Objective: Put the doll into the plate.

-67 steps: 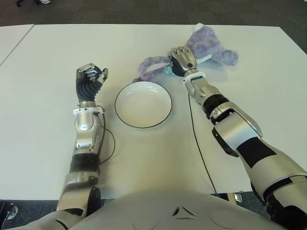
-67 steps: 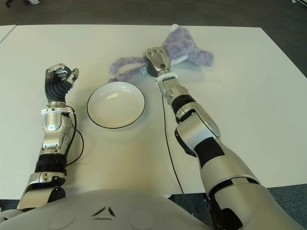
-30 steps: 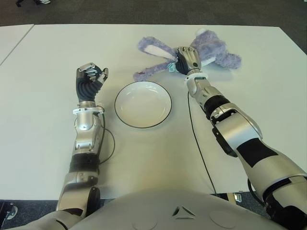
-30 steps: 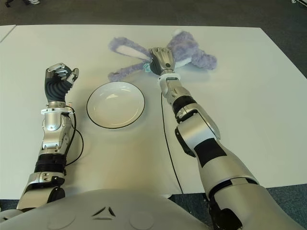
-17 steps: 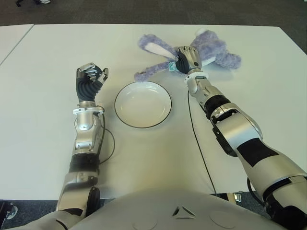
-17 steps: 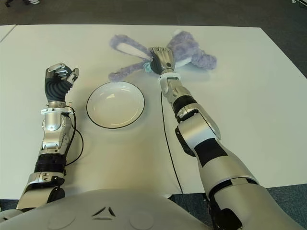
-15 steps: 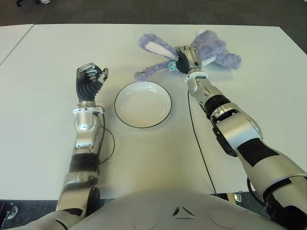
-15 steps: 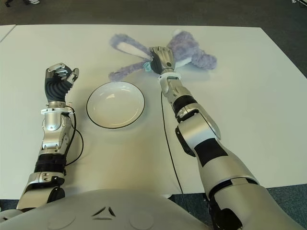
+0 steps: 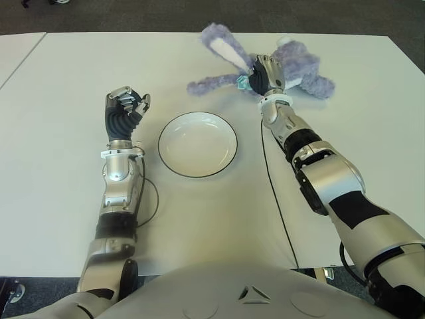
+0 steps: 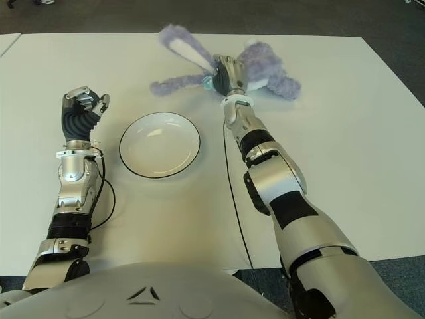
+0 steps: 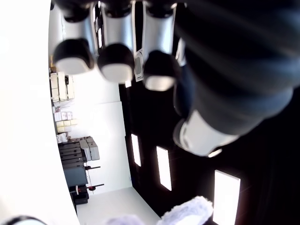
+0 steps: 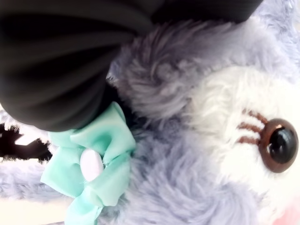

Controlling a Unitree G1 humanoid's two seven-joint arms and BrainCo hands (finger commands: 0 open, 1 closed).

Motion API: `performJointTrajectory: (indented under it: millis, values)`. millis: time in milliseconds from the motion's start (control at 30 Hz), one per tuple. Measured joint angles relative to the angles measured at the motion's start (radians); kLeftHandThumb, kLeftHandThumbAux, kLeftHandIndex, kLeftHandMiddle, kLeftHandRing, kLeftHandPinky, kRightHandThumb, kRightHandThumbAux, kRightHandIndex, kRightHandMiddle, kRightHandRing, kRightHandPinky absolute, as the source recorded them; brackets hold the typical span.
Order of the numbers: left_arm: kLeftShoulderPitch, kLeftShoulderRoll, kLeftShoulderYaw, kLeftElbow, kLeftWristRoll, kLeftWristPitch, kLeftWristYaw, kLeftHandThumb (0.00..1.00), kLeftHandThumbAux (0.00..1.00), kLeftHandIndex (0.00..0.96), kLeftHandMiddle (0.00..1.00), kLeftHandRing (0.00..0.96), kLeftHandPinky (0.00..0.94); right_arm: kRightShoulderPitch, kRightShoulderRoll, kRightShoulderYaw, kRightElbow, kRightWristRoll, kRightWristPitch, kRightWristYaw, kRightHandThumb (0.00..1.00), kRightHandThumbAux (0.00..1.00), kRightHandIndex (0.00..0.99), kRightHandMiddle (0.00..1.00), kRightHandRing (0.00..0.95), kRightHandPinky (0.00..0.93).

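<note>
Right hand (image 9: 267,74) was at the far side of the counter (image 9: 345,119), fingers closed on the doll (image 9: 292,66) at its head, near the teal bow (image 12: 93,161). One long ear (image 9: 222,45) stood up off the counter, the other trailed toward the plate (image 9: 197,144). Doll body looked partly raised; contact with the counter could not be judged. Plate was bare, near the doll but apart from it. Left hand (image 9: 123,113) showed left of the plate, fingers curled, holding nothing. Judgement: grasp done; carry to the plate and release not yet done.
</note>
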Motion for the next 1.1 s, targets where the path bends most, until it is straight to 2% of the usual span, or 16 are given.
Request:
performJointTrajectory:
  millis: [67,167,233,467,667,867,1100]
  values:
    - [0.0,0.0,-0.001,0.0,0.001,-0.001,0.0,0.415,0.832,0.824,0.884,0.89,0.876,-0.011,-0.001,-0.023,-0.005,0.022,0.004,0.013,0.968,0.663,0.376,0.487,0.508,0.727]
    - [0.0,0.0,-0.003,0.001,0.004,-0.002,0.0,0.424,0.829,0.823,0.883,0.89,0.877,-0.028,-0.002,-0.054,-0.019,0.054,0.013,0.036,0.958,0.661,0.378,0.492,0.516,0.813]
    - [0.0,0.0,-0.004,0.001,0.005,-0.004,0.0,0.427,0.829,0.824,0.883,0.89,0.877,-0.04,-0.004,-0.076,-0.039,0.076,0.022,0.052,0.956,0.661,0.379,0.493,0.519,0.832]
    - [0.0,0.002,-0.008,0.006,0.004,-0.008,-0.001,0.439,0.827,0.799,0.879,0.888,0.878,-0.062,-0.013,-0.123,-0.152,0.118,0.034,0.092,0.954,0.659,0.382,0.497,0.521,0.848]
    - [0.0,0.003,-0.014,0.011,0.004,-0.01,-0.002,0.467,0.818,0.764,0.869,0.883,0.875,-0.057,-0.013,-0.145,-0.303,0.139,0.051,0.151,0.954,0.659,0.384,0.499,0.522,0.855]
    - [-0.001,0.004,-0.018,0.015,0.004,-0.01,-0.002,0.481,0.811,0.744,0.864,0.881,0.874,-0.022,-0.014,-0.151,-0.498,0.14,0.097,0.213,0.954,0.658,0.385,0.499,0.522,0.863]
    - [-0.003,0.003,-0.023,0.02,0.003,-0.013,-0.002,0.486,0.808,0.741,0.864,0.881,0.876,0.052,-0.015,-0.161,-0.732,0.146,0.199,0.319,0.953,0.661,0.376,0.49,0.528,0.848]
